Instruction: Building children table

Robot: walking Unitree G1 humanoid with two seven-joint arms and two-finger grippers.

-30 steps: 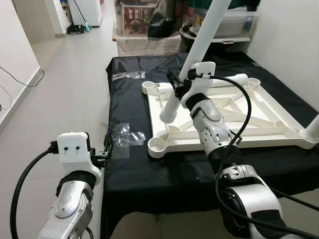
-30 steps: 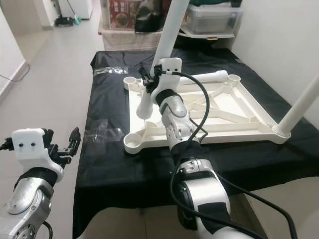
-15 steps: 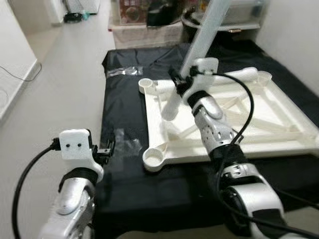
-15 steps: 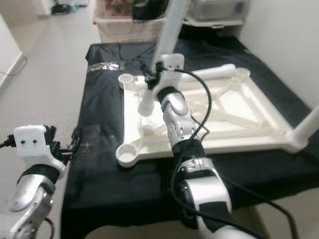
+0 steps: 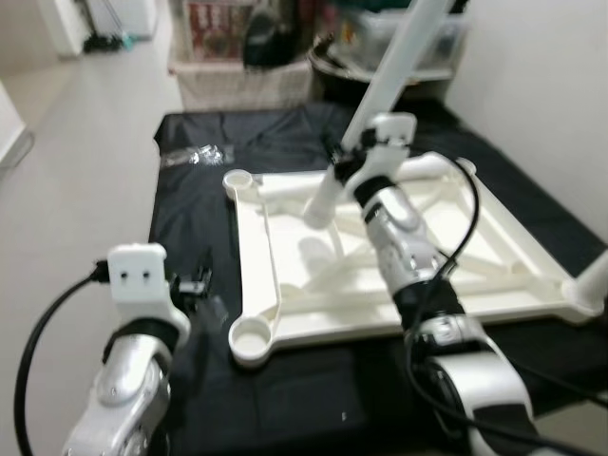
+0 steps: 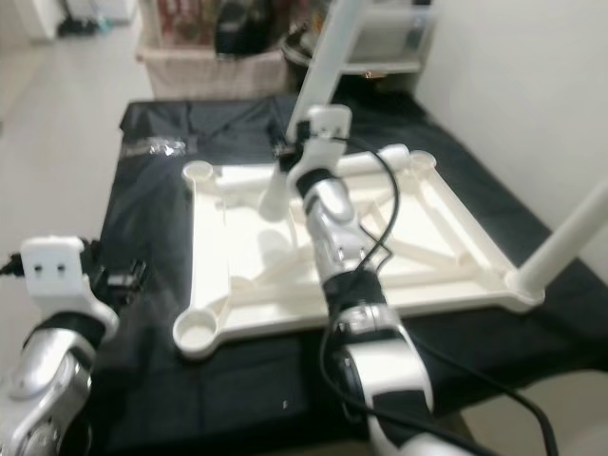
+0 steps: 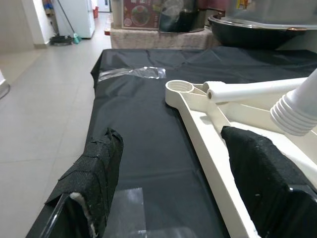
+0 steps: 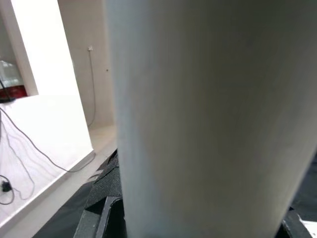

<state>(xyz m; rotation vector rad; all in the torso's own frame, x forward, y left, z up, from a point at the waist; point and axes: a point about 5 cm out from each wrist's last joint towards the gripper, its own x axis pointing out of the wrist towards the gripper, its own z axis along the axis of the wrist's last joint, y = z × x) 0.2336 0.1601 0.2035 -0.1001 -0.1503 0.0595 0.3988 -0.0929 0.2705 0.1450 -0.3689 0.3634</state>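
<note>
Head views: camera has shifted; the white table frame (image 5: 285,285) still lies inverted on the black cloth (image 5: 190,190). Right gripper (image 5: 340,161) remains clamped on a tilted white table leg (image 5: 380,85). Left wrist view: left gripper (image 7: 168,183) fingers wide apart, holding nothing, beside the frame's edge. Right wrist view: leg close against the lens.

A low table under a black cloth (image 5: 285,399) stands on a pale tiled floor (image 5: 76,190); a white tabletop frame (image 5: 285,285) lies flat on the cloth; clear tape is stuck near the far left corner
</note>
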